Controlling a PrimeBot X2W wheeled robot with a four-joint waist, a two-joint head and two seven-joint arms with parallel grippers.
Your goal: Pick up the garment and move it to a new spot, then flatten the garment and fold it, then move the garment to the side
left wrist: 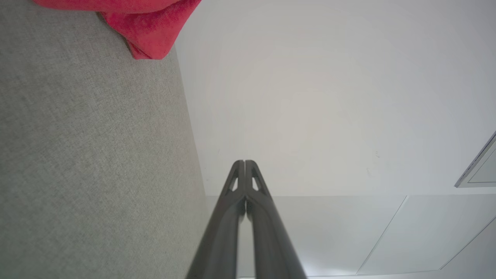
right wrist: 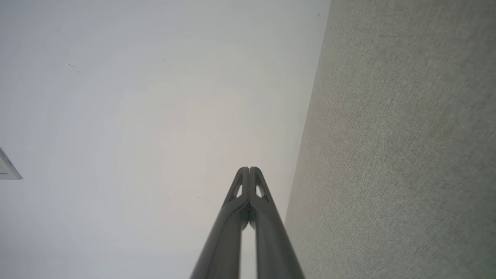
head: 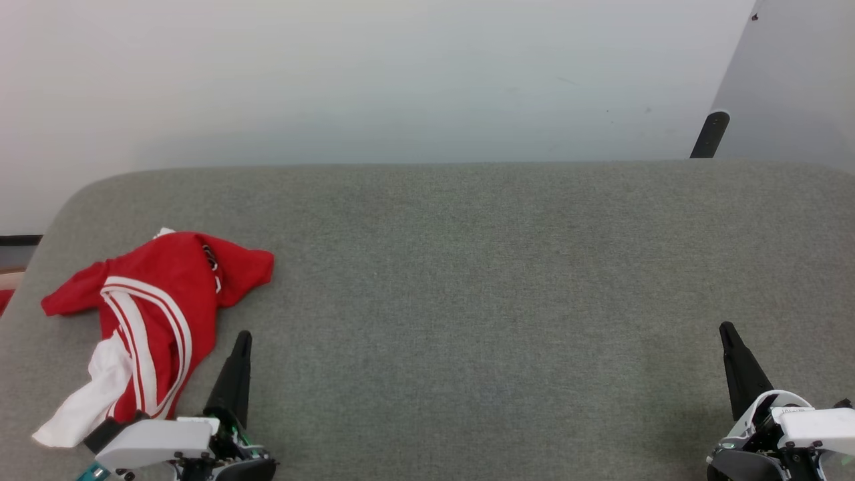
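Note:
The garment, a red jersey with white striped trim and a white sleeve, lies crumpled at the left end of the grey fabric surface. Just right of its lower part stands my left gripper, shut and holding nothing. A red corner of the garment shows at the top left of the left wrist view, well ahead of the closed left gripper. My right gripper is shut at the lower right, far from the garment; in its wrist view the right gripper has its tips pressed together.
A white wall rises behind the grey surface. A dark post stands at the back right by a pale panel. The surface's rounded left edge drops off beside the garment, with a bit of red beyond it.

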